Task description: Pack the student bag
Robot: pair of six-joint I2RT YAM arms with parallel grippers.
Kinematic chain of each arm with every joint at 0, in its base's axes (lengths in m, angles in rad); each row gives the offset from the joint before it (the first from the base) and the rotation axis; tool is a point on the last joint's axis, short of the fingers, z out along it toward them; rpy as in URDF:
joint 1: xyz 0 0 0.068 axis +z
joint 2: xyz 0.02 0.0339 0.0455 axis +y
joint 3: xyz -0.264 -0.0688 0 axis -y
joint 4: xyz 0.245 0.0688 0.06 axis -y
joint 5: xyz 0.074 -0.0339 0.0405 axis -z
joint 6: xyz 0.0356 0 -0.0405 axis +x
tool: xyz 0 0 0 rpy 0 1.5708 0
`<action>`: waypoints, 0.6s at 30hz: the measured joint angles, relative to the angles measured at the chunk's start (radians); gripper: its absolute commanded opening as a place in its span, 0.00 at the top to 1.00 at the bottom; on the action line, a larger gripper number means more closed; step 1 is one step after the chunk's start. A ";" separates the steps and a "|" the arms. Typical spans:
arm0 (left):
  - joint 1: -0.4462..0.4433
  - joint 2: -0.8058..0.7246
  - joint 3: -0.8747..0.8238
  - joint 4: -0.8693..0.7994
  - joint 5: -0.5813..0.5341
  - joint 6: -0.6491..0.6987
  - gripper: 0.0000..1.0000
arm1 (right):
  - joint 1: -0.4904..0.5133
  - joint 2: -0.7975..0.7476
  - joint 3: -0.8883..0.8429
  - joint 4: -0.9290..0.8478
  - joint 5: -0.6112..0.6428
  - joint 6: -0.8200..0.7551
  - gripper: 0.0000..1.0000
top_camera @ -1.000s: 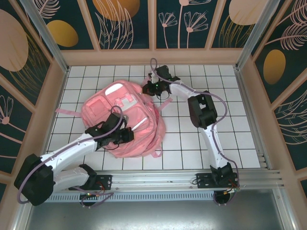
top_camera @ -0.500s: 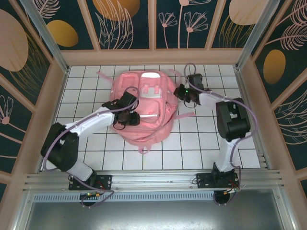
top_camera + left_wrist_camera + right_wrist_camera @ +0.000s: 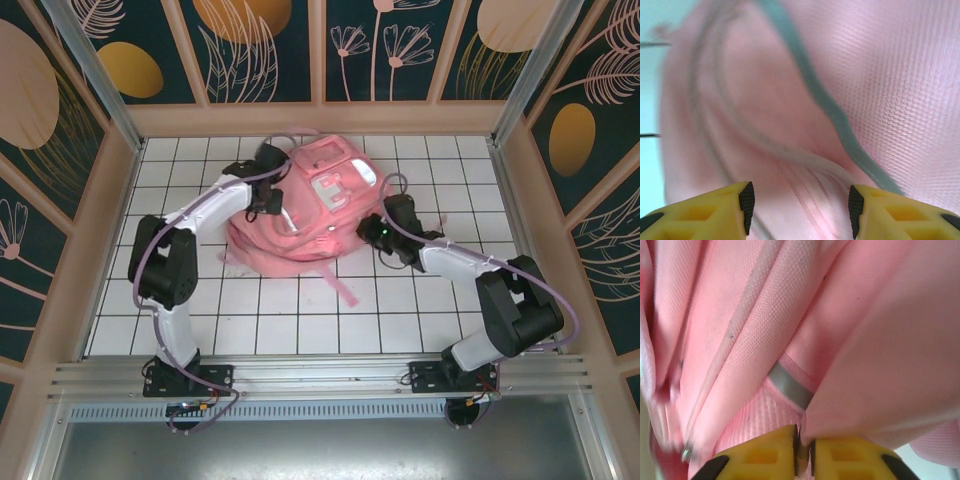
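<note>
The student bag (image 3: 310,205) lies on the table (image 3: 420,300), behind centre. My left gripper (image 3: 272,200) is at its left flank. My right gripper (image 3: 369,232) is at its near-right edge, touching fabric.

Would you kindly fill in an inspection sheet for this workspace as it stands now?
Surface: white tiled table, bare around the bag.
Job's things: pink student bag lying toward the far side, crumpled, one strap trailing over the tiles toward the near edge.
Clutter: nothing seen.
Grippers: left pincer open, fingers apart right against the bag's fabric; right pincer shut on a fold of the bag's fabric at its right side.
Cables: purple cables run along both arms, looping loosely near the right wrist; no snag on the bag that I can tell.
Surroundings: floral wall panels on three sides, metal rail at the near edge.
</note>
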 measured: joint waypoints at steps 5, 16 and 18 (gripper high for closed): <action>-0.011 -0.218 -0.113 0.083 0.038 -0.034 0.43 | 0.050 0.000 0.035 -0.110 -0.057 -0.034 0.61; -0.252 -0.461 -0.489 0.262 0.301 -0.312 0.43 | 0.047 -0.161 0.059 -0.263 -0.030 -0.113 0.68; -0.275 -0.431 -0.515 0.270 0.325 -0.362 0.43 | 0.047 -0.159 0.060 -0.275 -0.030 -0.117 0.69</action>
